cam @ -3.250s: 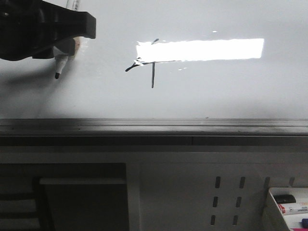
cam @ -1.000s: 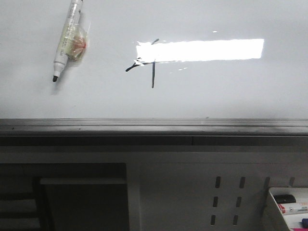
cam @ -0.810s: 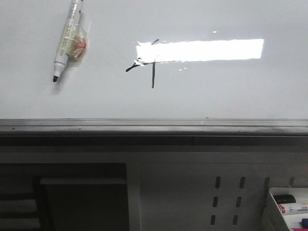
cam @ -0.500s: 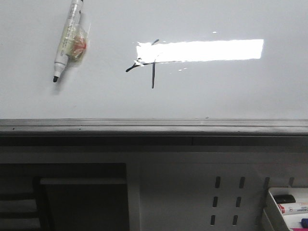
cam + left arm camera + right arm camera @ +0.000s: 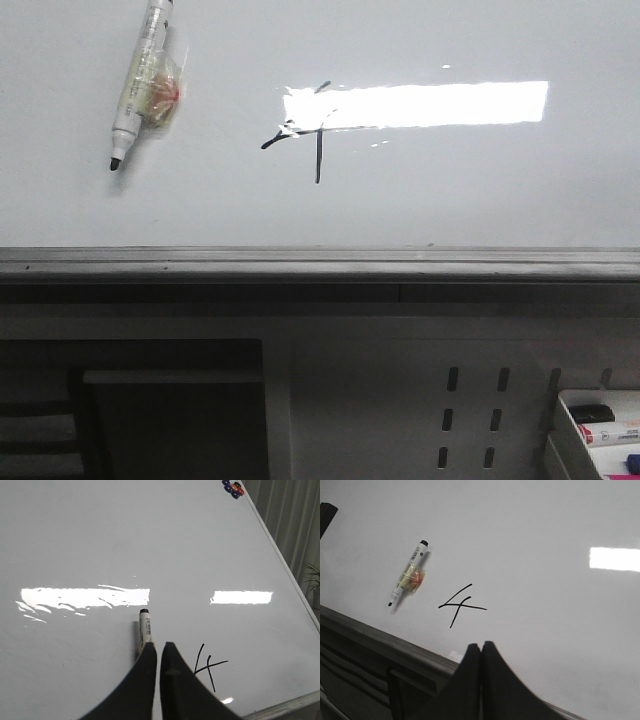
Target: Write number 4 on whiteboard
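The whiteboard (image 5: 450,190) fills the upper front view, with a grey metal bottom edge (image 5: 320,262). The number 4 (image 5: 310,135) is drawn on it in thin black strokes, partly under a bright glare; it also shows in the left wrist view (image 5: 207,667) and the right wrist view (image 5: 461,605). A white marker (image 5: 140,85) with a black tip lies on the board left of the 4, uncapped. My left gripper (image 5: 160,646) is shut and empty, with the marker (image 5: 145,630) just beyond its left finger. My right gripper (image 5: 481,645) is shut and empty near the board's bottom edge. Neither gripper shows in the front view.
Below the board is a grey perforated panel (image 5: 470,410), a white tray (image 5: 565,425) holding markers at the lower right, and a dark shelf opening (image 5: 170,420) at the lower left. Coloured magnets (image 5: 233,487) sit at a far corner of the board.
The left gripper, which was over the marker at the front view's upper left, has left that view. The marker lies free on the board. Nothing has moved in the last second.
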